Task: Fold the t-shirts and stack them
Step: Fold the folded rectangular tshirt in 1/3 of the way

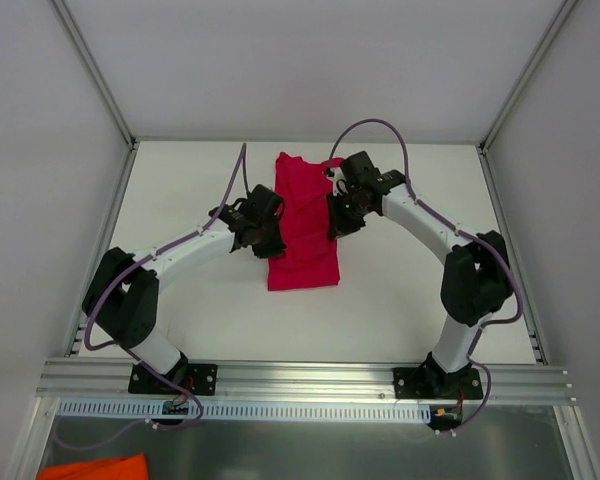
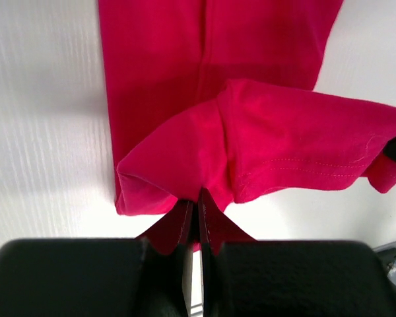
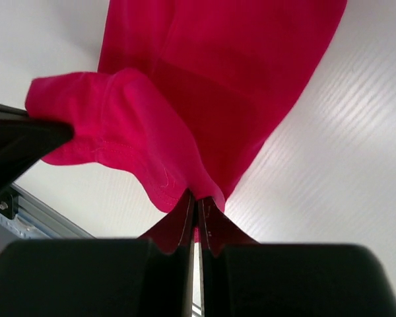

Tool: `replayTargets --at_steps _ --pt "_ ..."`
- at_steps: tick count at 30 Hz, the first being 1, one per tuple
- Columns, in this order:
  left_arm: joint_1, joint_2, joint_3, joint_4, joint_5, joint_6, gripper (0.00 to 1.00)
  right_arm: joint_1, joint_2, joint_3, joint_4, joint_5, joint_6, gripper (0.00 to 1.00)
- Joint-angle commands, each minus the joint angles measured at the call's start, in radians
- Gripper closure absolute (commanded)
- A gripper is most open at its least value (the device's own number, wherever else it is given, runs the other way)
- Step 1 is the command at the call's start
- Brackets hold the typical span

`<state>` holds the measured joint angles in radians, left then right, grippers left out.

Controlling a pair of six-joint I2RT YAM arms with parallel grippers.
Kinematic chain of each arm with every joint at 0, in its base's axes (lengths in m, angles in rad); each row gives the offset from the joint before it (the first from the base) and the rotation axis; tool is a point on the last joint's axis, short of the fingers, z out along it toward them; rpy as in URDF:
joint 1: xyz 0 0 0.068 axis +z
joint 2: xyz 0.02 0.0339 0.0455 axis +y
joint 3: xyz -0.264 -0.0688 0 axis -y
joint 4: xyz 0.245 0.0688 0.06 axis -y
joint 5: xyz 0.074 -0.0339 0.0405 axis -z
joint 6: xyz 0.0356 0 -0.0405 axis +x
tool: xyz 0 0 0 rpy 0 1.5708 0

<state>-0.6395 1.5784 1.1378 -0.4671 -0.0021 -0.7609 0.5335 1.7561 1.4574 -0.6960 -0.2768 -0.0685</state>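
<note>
The left gripper (image 2: pixel 197 200) and right gripper (image 3: pixel 197 202) each pinch the crimson t-shirt (image 1: pixel 305 258) between closed fingers, holding its edge raised between them, likely to fold it over the rest.

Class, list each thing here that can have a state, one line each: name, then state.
t-shirt: folded into a narrow strip, one fold lifted off the table
left gripper: shut on the t-shirt
right gripper: shut on the t-shirt
</note>
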Motion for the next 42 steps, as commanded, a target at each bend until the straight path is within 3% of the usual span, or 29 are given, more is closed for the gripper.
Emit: replayTargets --at_steps 1,6,21,27,28,29,30,31,32,33,42 --pt "0.030 0.041 0.036 0.041 0.030 0.032 1.00 -0.007 0.080 0.099 -0.031 -0.038 -0.001 0.99" --pt "0.055 0.109 0.083 0.039 0.047 0.049 1.00 -0.009 0.152 0.152 -0.048 -0.067 0.007 0.99" --pt "0.141 0.264 0.237 0.035 0.108 0.078 1.00 -0.036 0.172 0.141 -0.048 0.004 0.016 0.99" --pt "0.192 0.336 0.339 0.012 0.131 0.077 1.00 -0.064 0.227 0.234 -0.065 0.059 0.039 0.97" --pt "0.193 0.348 0.353 0.004 0.132 0.075 0.96 -0.067 0.236 0.253 -0.072 0.065 0.036 0.89" --pt "0.195 0.368 0.365 -0.004 0.131 0.075 0.77 -0.067 0.244 0.286 -0.077 0.100 0.035 0.56" --pt "0.195 0.374 0.378 -0.005 0.131 0.074 0.32 -0.067 0.253 0.297 -0.076 0.123 0.036 0.35" --pt "0.195 0.377 0.381 -0.005 0.119 0.068 0.01 -0.066 0.255 0.308 -0.074 0.137 0.032 0.16" --pt "0.195 0.381 0.378 -0.001 0.119 0.060 0.01 -0.067 0.256 0.325 -0.073 0.157 0.030 0.05" --pt "0.195 0.382 0.378 0.005 0.120 0.058 0.01 -0.067 0.255 0.333 -0.076 0.165 0.030 0.00" --pt "0.193 0.266 0.264 0.059 0.162 0.045 0.01 -0.066 0.089 0.210 -0.063 0.140 0.042 0.05"
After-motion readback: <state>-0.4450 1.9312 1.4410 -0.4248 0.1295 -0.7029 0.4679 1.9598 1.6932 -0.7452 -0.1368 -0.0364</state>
